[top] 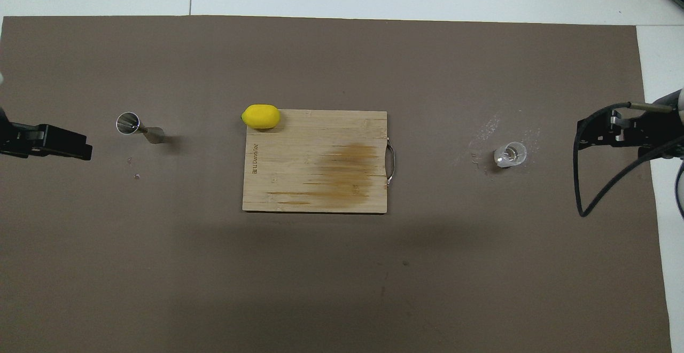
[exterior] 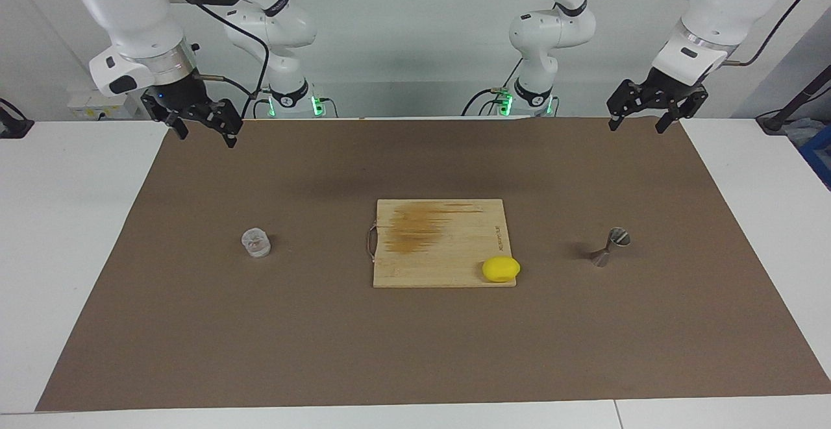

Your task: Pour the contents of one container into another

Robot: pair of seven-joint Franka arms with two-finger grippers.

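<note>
My left tool [exterior: 644, 119] hangs in the air over the brown mat's [exterior: 415, 351] left side, its fingers spread apart and holding nothing. My right tool [exterior: 204, 128] hangs the same way over the mat's right side, fingers likewise apart and empty. Both arms wait. The clear ribbed cup [exterior: 256, 243] stands upright on the mat toward my right arm's end, well apart from either tool. The metal jigger [exterior: 609, 247] stands on the mat toward my left arm's end, hourglass-shaped, its open cone upward. Between them, in the middle of the mat, lies a wooden cutting board [exterior: 441, 241] with a darker stain on its surface and a metal handle on the edge toward the cup. A yellow lemon [exterior: 500, 269] rests on the board's corner farthest from me, on the jigger's side.
</note>
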